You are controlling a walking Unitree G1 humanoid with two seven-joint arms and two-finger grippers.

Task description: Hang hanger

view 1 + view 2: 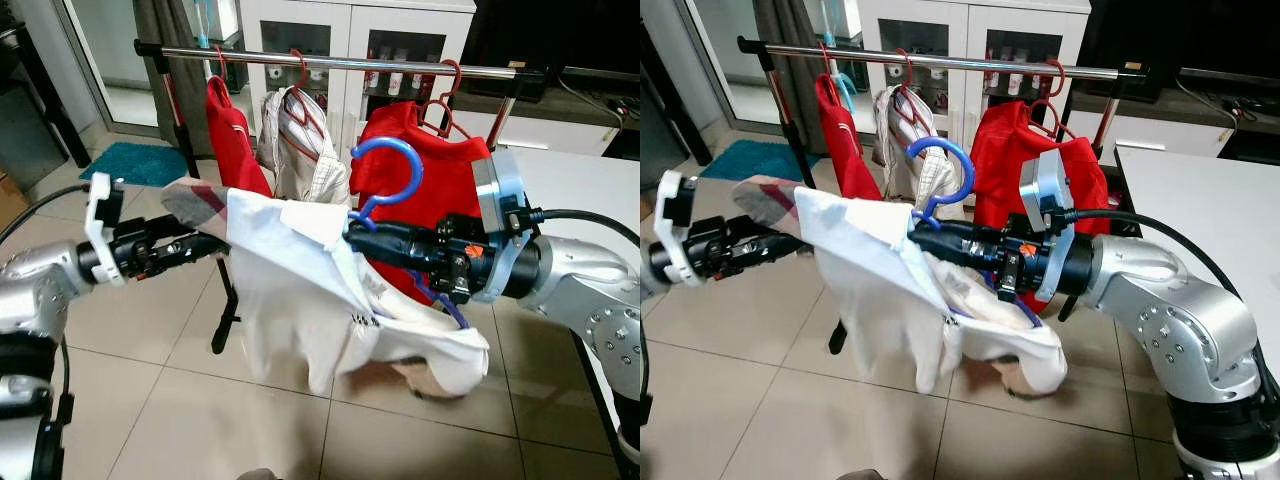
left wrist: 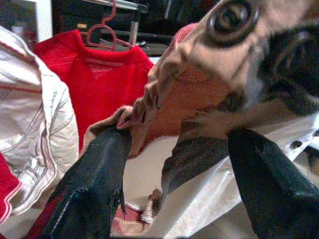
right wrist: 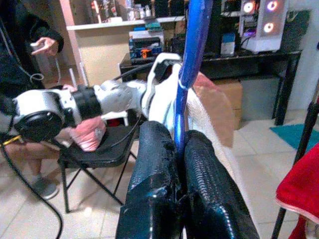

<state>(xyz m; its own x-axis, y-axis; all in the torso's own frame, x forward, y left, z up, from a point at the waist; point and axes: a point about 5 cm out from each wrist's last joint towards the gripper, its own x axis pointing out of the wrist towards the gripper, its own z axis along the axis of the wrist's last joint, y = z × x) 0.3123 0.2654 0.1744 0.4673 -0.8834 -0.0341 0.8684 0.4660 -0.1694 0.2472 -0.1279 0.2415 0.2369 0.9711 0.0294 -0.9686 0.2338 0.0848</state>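
Centre frame, the right end effector point(image 1: 362, 232) is clenched on the blue hanger point(image 1: 388, 180) at its stiff neck, below the rail point(image 1: 340, 62). The left end effector point(image 1: 205, 243), fingers apparently spread, supports the limp white shirt point(image 1: 300, 290), which will sag and swing.

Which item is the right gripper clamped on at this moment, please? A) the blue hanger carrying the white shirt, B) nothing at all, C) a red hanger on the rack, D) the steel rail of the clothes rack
A: the right gripper is shut on the blue hanger just below its hook, with the white shirt draped from it, short of the rack rail.
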